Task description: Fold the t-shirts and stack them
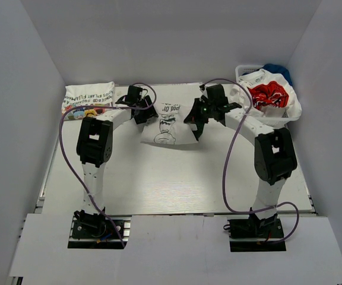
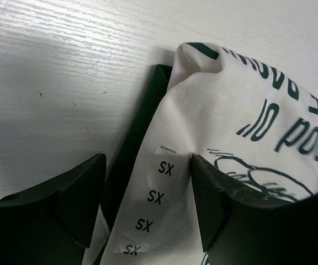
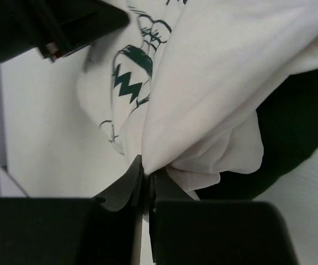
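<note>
A white t-shirt [image 1: 168,123] with a dark green cartoon print lies partly folded at the back middle of the table. My left gripper [image 1: 142,113] is at its left edge. In the left wrist view this gripper [image 2: 148,204] stands open, its fingers either side of the t-shirt's edge [image 2: 164,138], which carries a size sticker strip [image 2: 150,199]. My right gripper [image 1: 195,122] is at the shirt's right edge. In the right wrist view it [image 3: 147,176] is shut on a bunched fold of the white cloth [image 3: 214,83]. A folded printed t-shirt [image 1: 88,98] lies at the back left.
A white mesh basket [image 1: 242,70] stands at the back right, holding a white t-shirt with a red print [image 1: 269,95] and something blue [image 1: 279,71]. White walls close in the table on the left, back and right. Purple cables loop from both arms.
</note>
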Robot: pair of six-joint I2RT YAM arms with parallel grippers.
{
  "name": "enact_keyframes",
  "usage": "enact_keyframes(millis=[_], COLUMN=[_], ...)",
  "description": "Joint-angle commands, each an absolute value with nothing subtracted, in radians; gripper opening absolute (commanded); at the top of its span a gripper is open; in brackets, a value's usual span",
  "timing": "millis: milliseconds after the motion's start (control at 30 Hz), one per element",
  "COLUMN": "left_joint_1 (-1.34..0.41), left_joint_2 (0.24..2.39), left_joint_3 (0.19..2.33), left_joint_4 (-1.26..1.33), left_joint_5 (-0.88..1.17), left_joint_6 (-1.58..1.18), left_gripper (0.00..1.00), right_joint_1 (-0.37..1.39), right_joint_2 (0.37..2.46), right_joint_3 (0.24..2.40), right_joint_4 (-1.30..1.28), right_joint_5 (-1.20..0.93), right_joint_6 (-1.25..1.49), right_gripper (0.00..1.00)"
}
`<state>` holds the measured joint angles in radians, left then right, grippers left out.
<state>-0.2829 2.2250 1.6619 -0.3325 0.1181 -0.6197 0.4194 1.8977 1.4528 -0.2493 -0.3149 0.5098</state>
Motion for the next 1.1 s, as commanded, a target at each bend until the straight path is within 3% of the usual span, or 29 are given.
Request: enact_keyframes(millis=[0, 300, 500, 633, 667, 833, 867, 933, 1067], left_joint_1=[-0.275, -0.265, -0.265, -0.285, -0.285, -0.285, -0.285, -0.285, -0.307], left_joint_2=[2.197, 2.197, 2.197, 2.197, 2.18, 2.044, 2.022, 1.981, 1.939], left_joint_3=[1.615, 1.615, 1.606, 1.606, 1.594, 1.519, 1.519, 1.473, 1.437], left_joint_4=[-0.393, -0.411, -0.411, -0.422, -0.422, -0.402, -0.402, -0.376, -0.363], left_joint_5=[0.129, 0.12, 0.11, 0.141, 0.152, 0.15, 0.15, 0.17, 0.195], left_joint_6=[-0.635, -0.635, -0.635, -0.589, -0.589, -0.557, -0.543, -0.526, -0.483], left_gripper=[0.73, 0.72, 0.7, 0.71, 0.72, 0.87, 0.89, 0.95, 1.0], right_joint_1=[0.391, 0.293, 0.264, 0.276, 0.273, 0.278, 0.278, 0.281, 0.285], right_joint_2=[1.852, 1.861, 1.92, 1.942, 1.942, 1.869, 1.832, 1.798, 1.657], right_joint_3=[1.355, 1.094, 1.057, 1.078, 1.081, 1.103, 1.103, 1.104, 1.105], right_joint_4=[-0.059, 0.1, 0.1, 0.095, 0.075, 0.005, 0.003, 0.002, -0.075], right_joint_5=[-0.474, -0.499, -0.419, -0.359, -0.347, -0.258, -0.256, -0.235, -0.154], right_joint_6=[0.589, 0.67, 0.634, 0.612, 0.611, 0.572, 0.565, 0.548, 0.526], right_gripper=[0.0, 0.0, 0.0, 0.19, 0.28, 0.52, 0.61, 0.9, 0.9])
